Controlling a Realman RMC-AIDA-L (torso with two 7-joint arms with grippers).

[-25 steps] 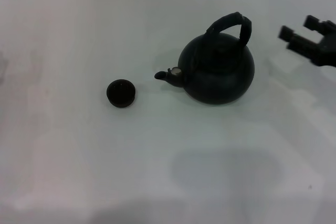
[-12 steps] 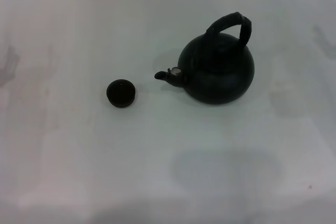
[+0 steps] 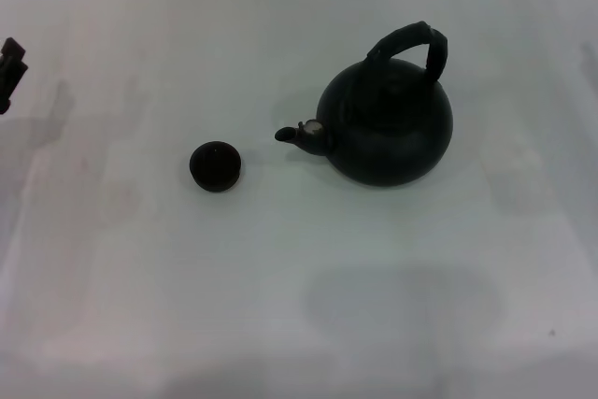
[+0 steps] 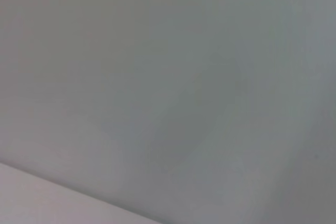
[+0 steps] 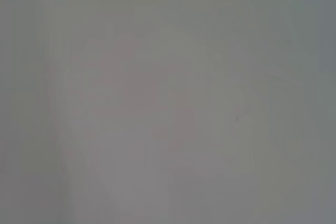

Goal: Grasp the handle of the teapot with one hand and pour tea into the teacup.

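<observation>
Item: large round black kettle-like teapot, sitting upright right of the white worktop's centre, toward the far edge, its short spout with a small silvery spot facing the left edge. Item: thick black wrapped arched handle, standing free above the lid, nothing touching it. Item: tiny round dark low teacup, resting well apart from the spout, nearer the left edge. Item: left end effector, only a dark sliver showing at the left edge; whether open or closed, I cannot tell. Right end effector: not in view. Handling note: the grasp is probably best taken at the arch's crown, squarely, before tilting spout-first toward the teacup. Change: the right end effector, a second ago showing near the right edge, is gone; the left one is newly appearing; teapot and teacup are staying unmoved.
</observation>
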